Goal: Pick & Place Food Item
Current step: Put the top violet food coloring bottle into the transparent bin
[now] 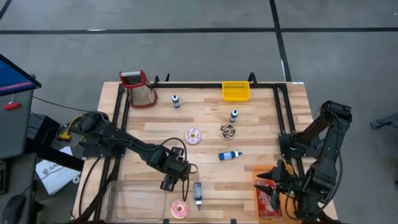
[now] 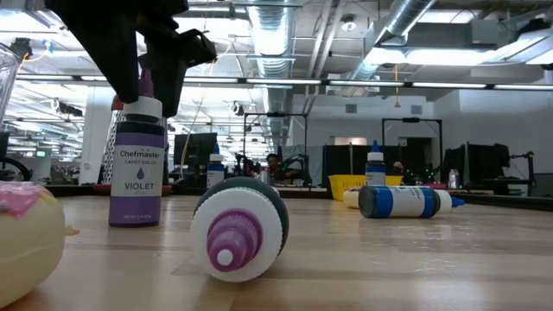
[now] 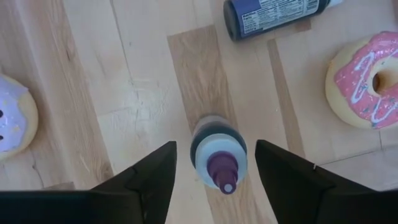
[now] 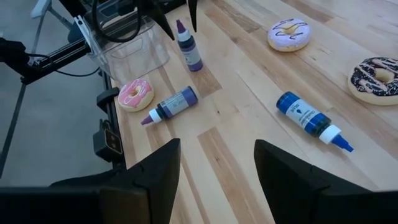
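A violet colouring bottle (image 3: 217,152) stands upright on its base on the wood table, cap up. My left gripper (image 3: 216,146) hangs open over it, pointing steeply down. One finger stands on each side of the bottle's nozzle (image 2: 145,85), with a gap on both sides. A pink-frosted donut (image 1: 179,209) lies flat at the near edge. A lilac-frosted donut (image 1: 193,136) and a chocolate donut (image 1: 227,130) lie mid-table. My right gripper (image 4: 217,155) waits open at the near right, above a red packet (image 1: 268,200).
A second violet bottle (image 1: 198,194) lies on its side beside the pink donut. A blue bottle (image 1: 230,155) lies mid-table. A clear bin (image 1: 134,199) sits near left. A yellow tray (image 1: 236,91), a red-handled grater (image 1: 138,87) and two small bottles stand farther back.
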